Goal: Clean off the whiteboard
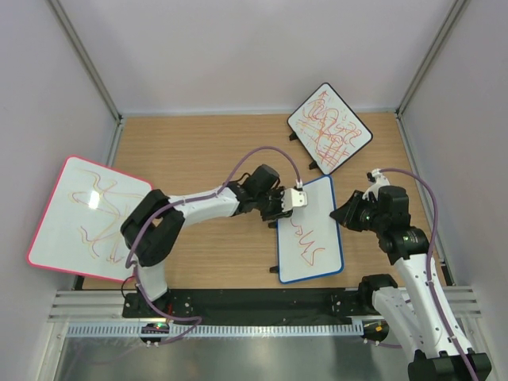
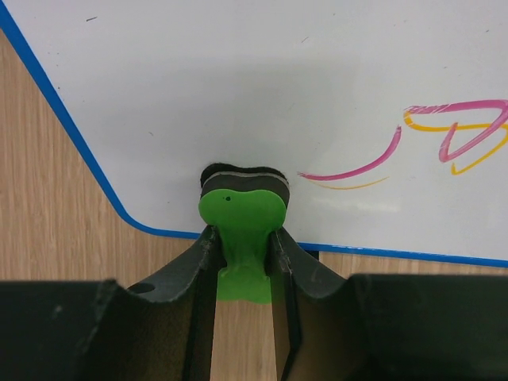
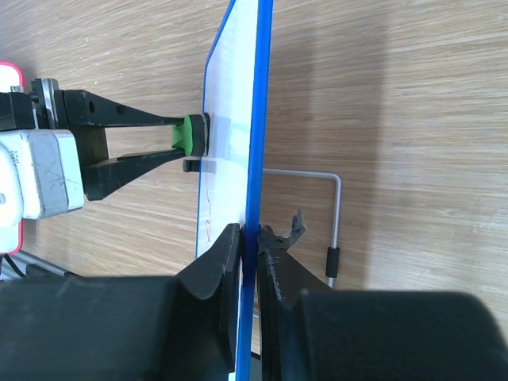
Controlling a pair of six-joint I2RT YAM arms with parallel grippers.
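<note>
1. My right claw (image 3: 250, 238) is clamped on the blue frame of the whiteboard (image 1: 295, 268), which stands mid-table between the arms. I judge it should hold firm while I wipe.
2. My left claw (image 2: 242, 238) is closed on a green eraser (image 2: 242, 205), its felt pressed to the board's corner.
3. Best next: slow, overlapping strokes toward the red scribble (image 1: 305, 240).
4. The scribble spells nothing readable. No brands show here or on the far black-framed board (image 1: 329, 127).

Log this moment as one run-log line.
left gripper: shut on green eraser, pad against whiteboard | right gripper: shut on whiteboard edge | red scribbles: not yet wiped
</note>
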